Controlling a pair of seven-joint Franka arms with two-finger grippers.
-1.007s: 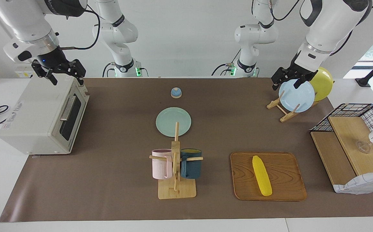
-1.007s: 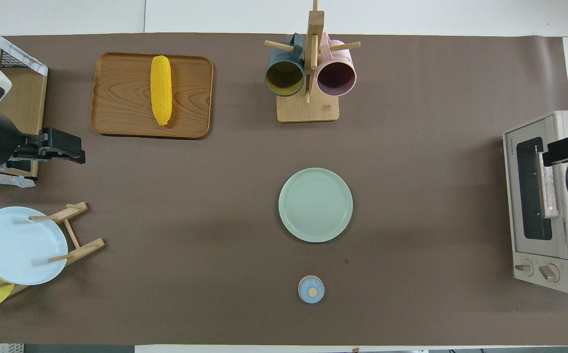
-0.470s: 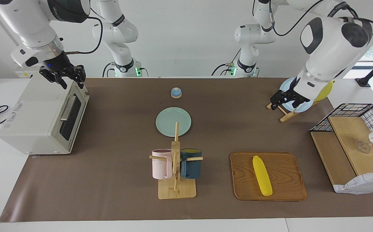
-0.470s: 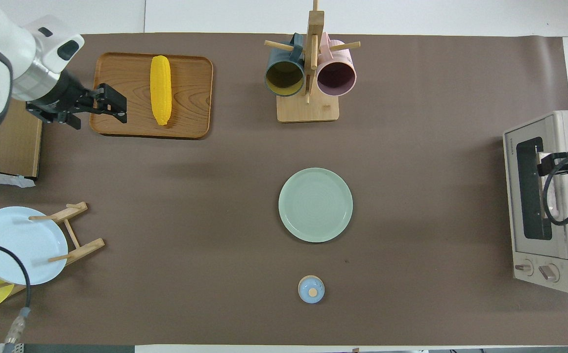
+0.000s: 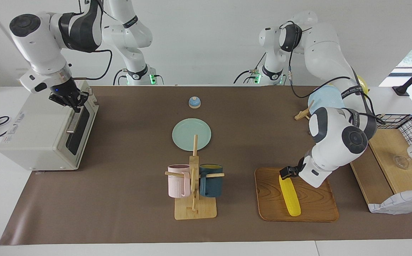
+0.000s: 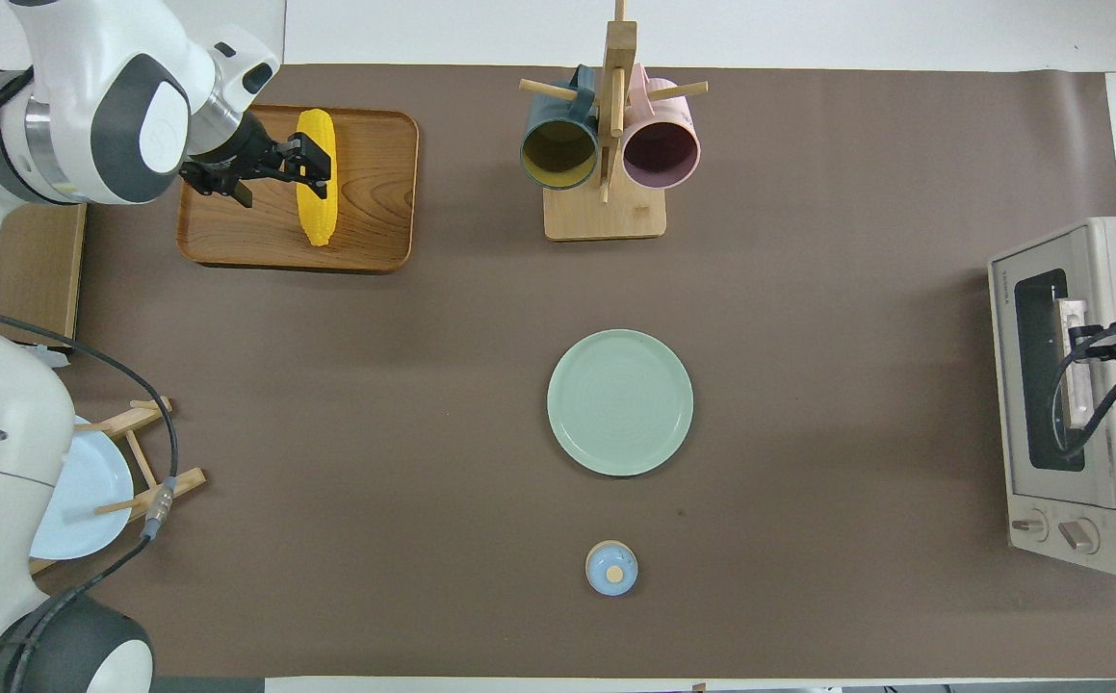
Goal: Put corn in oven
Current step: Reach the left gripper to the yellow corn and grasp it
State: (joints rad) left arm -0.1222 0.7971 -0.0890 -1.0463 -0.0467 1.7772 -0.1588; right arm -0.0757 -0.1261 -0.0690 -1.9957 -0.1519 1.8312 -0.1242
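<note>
Both grippers low: left gripper (image 5: 286, 173) at corn (image 5: 289, 194), right gripper (image 5: 71, 101) at oven (image 5: 46, 129).

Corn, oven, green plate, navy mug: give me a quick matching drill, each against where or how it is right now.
1. corn
2. oven
3. green plate
4. navy mug

A. hanging on the wooden mug stand
B. lying on the wooden tray
C. door shut
D. flat on the brown mat, beside the small blue bell

Pairs: 1-B, 2-C, 3-D, 4-A

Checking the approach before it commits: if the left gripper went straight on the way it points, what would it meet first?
Most likely the corn on the tray; the left gripper already sits above about the middle of the cob, though contact is unclear.
</note>
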